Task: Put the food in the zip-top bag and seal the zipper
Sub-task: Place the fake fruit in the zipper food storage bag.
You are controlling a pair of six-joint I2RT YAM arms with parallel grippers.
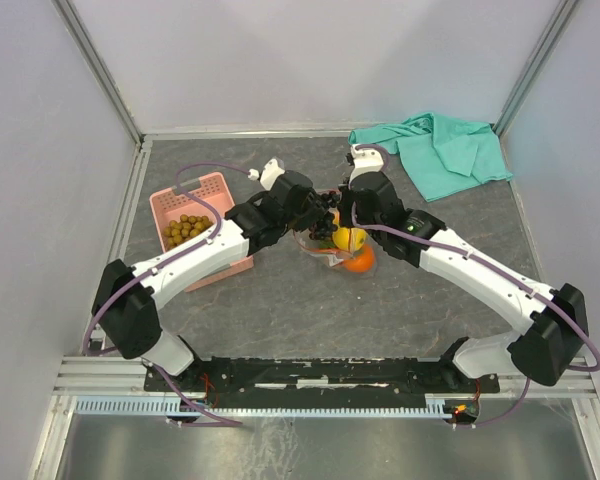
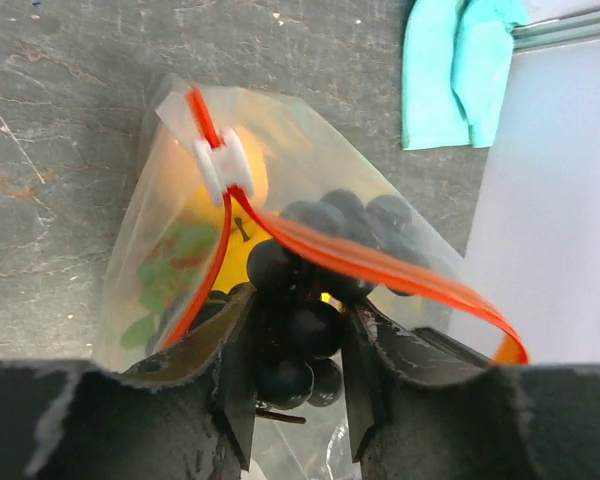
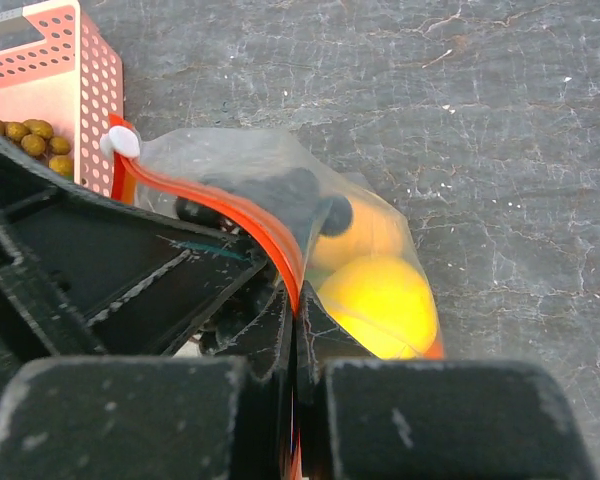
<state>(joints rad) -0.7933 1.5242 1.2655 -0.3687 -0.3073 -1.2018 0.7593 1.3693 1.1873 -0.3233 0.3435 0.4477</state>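
Note:
The clear zip-top bag (image 2: pixel 180 250) lies mid-table, its mouth held open; it also shows in the top view (image 1: pixel 340 250) and the right wrist view (image 3: pixel 380 230). Inside are an orange (image 1: pixel 359 261), a yellow lemon (image 3: pixel 380 305) and a yellow-orange fruit (image 2: pixel 252 180). My left gripper (image 2: pixel 298 350) is partly open around the dark grapes (image 2: pixel 300 330) at the bag's mouth. My right gripper (image 3: pixel 296 320) is shut on the orange-red zipper strip (image 3: pixel 250 225), holding one lip up. The white slider (image 2: pixel 220 165) sits at the strip's far end. The brown berries (image 1: pixel 185 229) lie in the pink basket.
The pink slotted basket (image 1: pixel 220 190) stands left of the bag, under the left arm. A teal cloth (image 1: pixel 445 150) lies at the back right. Grey walls and metal rails close in the table on three sides.

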